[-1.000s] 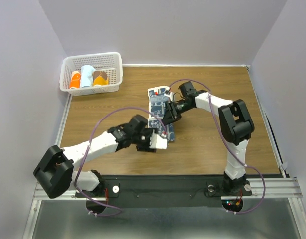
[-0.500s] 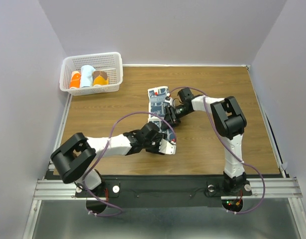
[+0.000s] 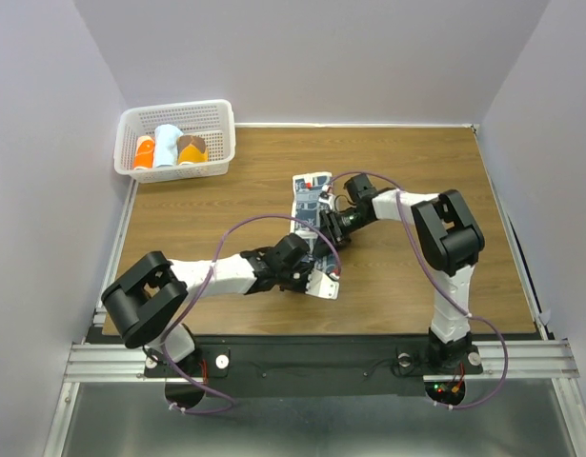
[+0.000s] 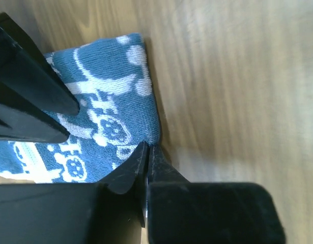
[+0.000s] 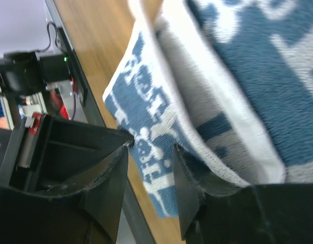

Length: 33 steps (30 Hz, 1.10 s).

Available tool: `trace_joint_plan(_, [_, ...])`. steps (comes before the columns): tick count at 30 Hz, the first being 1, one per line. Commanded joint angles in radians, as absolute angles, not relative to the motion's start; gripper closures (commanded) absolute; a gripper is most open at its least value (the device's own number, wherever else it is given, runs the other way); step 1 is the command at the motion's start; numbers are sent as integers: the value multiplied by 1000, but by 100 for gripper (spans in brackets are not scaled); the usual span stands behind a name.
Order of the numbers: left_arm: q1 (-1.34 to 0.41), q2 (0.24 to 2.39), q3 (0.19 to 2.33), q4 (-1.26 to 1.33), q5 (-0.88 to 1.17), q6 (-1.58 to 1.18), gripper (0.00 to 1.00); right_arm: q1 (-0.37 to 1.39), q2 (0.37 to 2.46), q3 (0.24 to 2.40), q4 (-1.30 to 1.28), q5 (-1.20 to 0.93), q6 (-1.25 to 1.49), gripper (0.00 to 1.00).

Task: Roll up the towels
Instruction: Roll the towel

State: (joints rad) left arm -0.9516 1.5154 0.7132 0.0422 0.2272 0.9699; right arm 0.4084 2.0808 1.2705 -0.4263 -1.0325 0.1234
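1. Since a second ago the left arm has pulled its elbow in and now lies low along the table. The left gripper (image 4: 147, 148), which then gaped beside the near end of the navy-blue cloth towel (image 3: 310, 190) with whitish motifs, is now clenched. Its tips are nipped together on the towel's hem.
2. The towel lies mid-table, its length running away from the arm bases. Its far end has slid slightly to the right, and its near end shows a pale underside.
3. The right gripper (image 5: 150, 147) stays over the towel's middle. Its jaws are part-way apart astride a raised fold, with the cloth showing between them unsqueezed.
4. The brown wood-grain table (image 3: 416, 162) carries the towel and both arms.
5. A white plastic lattice basket (image 3: 178, 172) sits at the far-left corner, where it was. It holds an orange roll (image 3: 143, 152), a pale-blue roll (image 3: 166, 145) and a brown-topped roll (image 3: 191, 149).
6. Plain pale walls (image 3: 302, 57) close three sides, and a metal rail (image 3: 521, 357) runs along the near edge.
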Motion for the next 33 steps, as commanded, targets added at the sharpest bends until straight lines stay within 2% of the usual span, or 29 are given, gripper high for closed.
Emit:
trace_joint_plan(1, [-959, 1460, 773, -112, 342, 905, 95, 419, 1973, 1244, -452, -1023, 78, 53])
trace_joint_plan(6, [-963, 1454, 819, -201, 403, 873, 100, 419, 1899, 1292, -465, -941, 75, 48])
trace_joint_plan(10, [-968, 1456, 888, -313, 477, 859, 100, 417, 1943, 1354, -465, -824, 72, 48])
trace_joint_plan(16, [-963, 1491, 991, -420, 515, 828, 100, 422, 2049, 1345, -469, -911, 61, 48])
trace_joint_plan(22, [-908, 1546, 1066, -448, 538, 822, 100, 433, 2048, 1299, -480, -954, 32, 49])
trace_joint_plan(33, [-805, 1650, 1158, -376, 511, 831, 100, 445, 2045, 1285, -502, -993, 9, 49])
